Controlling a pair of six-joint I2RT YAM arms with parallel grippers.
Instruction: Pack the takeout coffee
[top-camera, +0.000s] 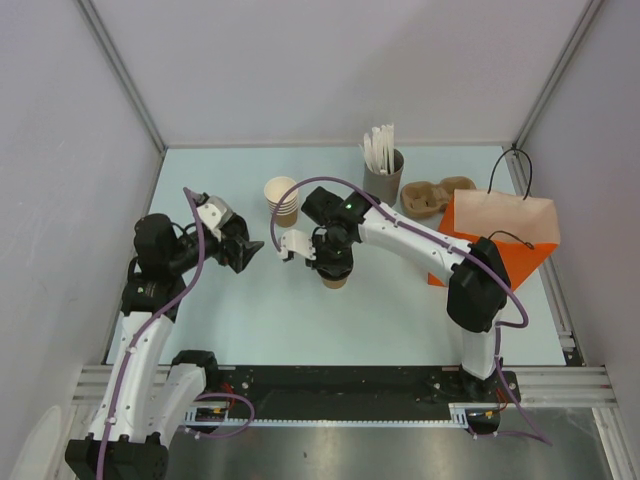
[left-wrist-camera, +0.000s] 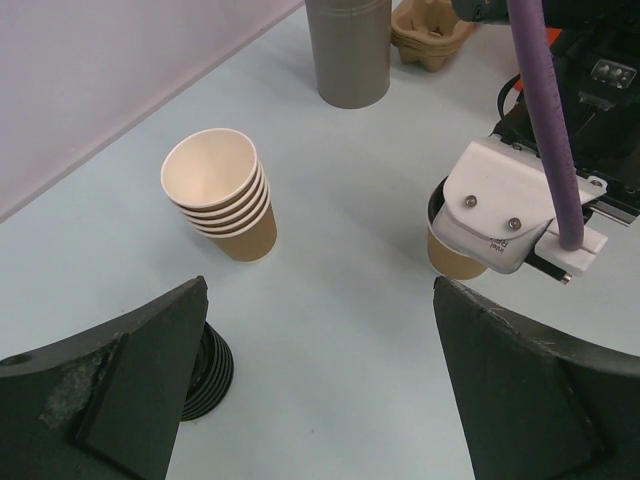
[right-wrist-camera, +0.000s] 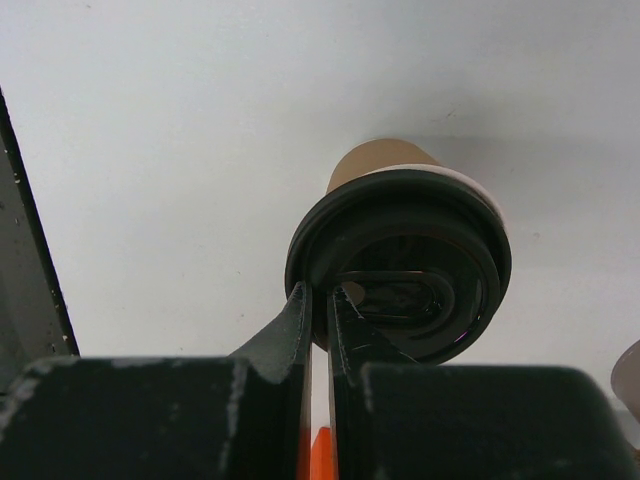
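- Black fingers (left-wrist-camera: 130, 380) of the left gripper (left-wrist-camera: 320, 290) stand wide apart with nothing between them, poised above the pale blue table (top-camera: 300, 325) on its left side.
- Just under its left finger in the left wrist view sits a ribbed stack of black lids (left-wrist-camera: 208, 372), partly hidden.
- Near the middle of the table stands the takeout coffee (top-camera: 335, 281), upright, its tan wall showing below the right arm's wrist.
- The right gripper (right-wrist-camera: 318, 295) is directly over the takeout coffee, pointing down. Its jaws are drawn almost together, with only a thin slit between them.
- The fingertips meet the left rim of the black lid (right-wrist-camera: 400, 270). Whether they pinch that rim or merely press on it is hard to tell from this angle.
- Beyond the takeout coffee, toward the left, a stack of lidless tan cups (top-camera: 283, 200) stands upright and well apart from both grippers.
- On the right side an orange paper bag (top-camera: 500, 240) stands open, with black cord handles.
- Behind the bag lies a brown moulded cup carrier (top-camera: 430, 197).
- Just left of the carrier is a grey cylinder (top-camera: 384, 178) holding white sticks, near the back wall.
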